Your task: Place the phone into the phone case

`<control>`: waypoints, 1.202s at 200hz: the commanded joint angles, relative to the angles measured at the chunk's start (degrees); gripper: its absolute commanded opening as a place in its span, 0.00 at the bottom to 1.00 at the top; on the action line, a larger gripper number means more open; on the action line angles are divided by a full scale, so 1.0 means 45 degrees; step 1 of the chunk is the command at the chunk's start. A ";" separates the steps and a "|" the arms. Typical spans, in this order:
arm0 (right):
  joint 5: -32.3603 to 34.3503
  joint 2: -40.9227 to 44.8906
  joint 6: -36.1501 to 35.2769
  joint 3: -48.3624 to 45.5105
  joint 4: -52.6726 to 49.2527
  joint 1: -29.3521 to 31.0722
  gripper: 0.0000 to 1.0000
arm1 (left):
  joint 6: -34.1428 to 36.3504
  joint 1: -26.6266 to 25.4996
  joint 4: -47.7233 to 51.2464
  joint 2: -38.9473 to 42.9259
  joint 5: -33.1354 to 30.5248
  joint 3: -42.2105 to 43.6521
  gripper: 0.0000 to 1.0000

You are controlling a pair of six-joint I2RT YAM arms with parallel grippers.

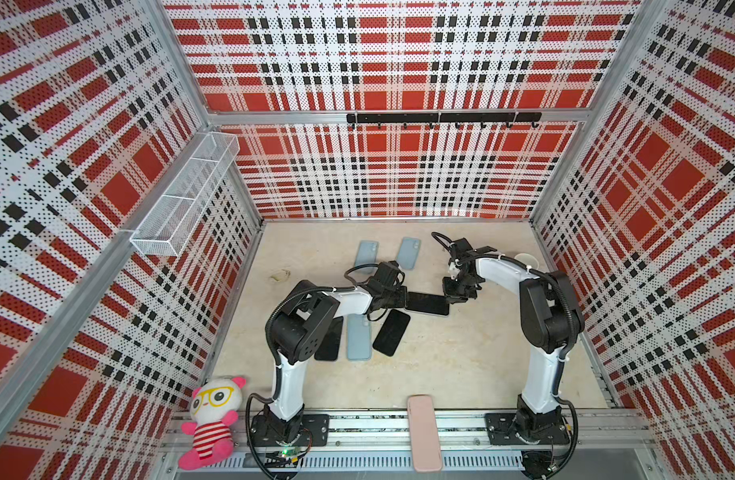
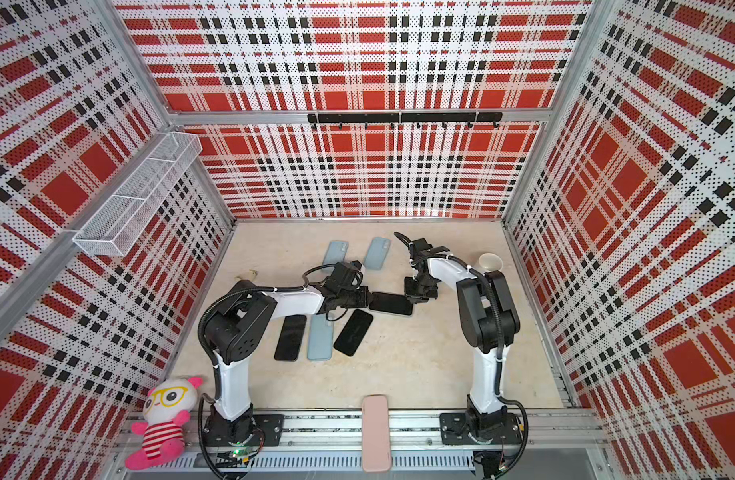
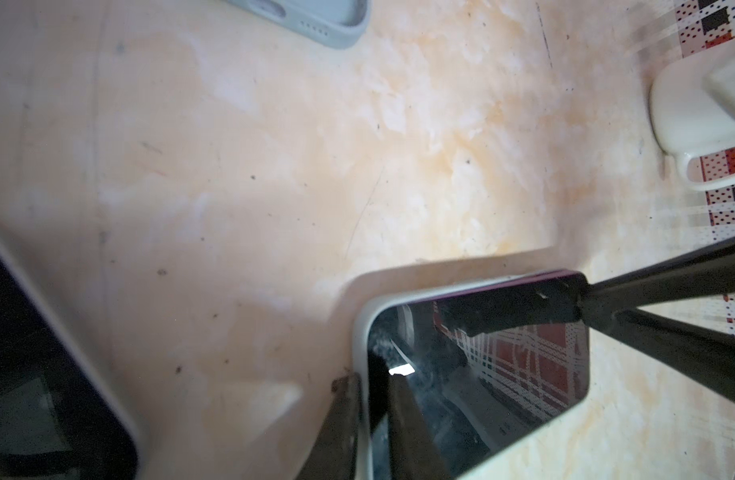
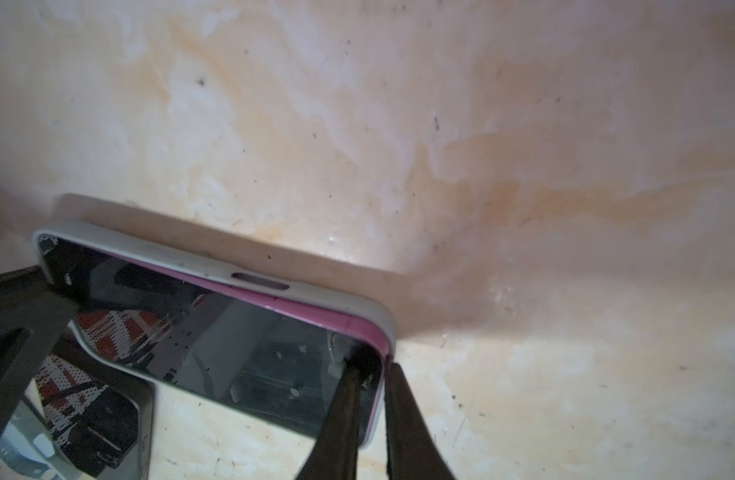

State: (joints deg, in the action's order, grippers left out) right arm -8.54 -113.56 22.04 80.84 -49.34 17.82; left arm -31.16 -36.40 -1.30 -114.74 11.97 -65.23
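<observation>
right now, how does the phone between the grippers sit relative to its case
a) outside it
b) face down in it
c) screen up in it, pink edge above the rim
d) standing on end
c: in the right wrist view the phone lies screen up in the case, a pink strip showing above its rim.

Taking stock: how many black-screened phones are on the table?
3. The cased phone is between the left gripper and right gripper; the second phone lies angled nearer the front; the third phone by the left arm. Arms may hide more.
</observation>
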 commanded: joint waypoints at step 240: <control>-0.1500 0.0936 0.1035 -0.3151 0.3268 -0.0031 0.28 | 0.0136 -0.0811 0.1822 -0.0481 -0.0211 -0.0499 0.15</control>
State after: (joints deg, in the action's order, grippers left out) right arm -13.21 -107.02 26.68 68.14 -38.79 17.32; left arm -31.00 -37.85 2.00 -115.63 9.96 -68.14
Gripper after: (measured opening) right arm 0.301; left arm 0.155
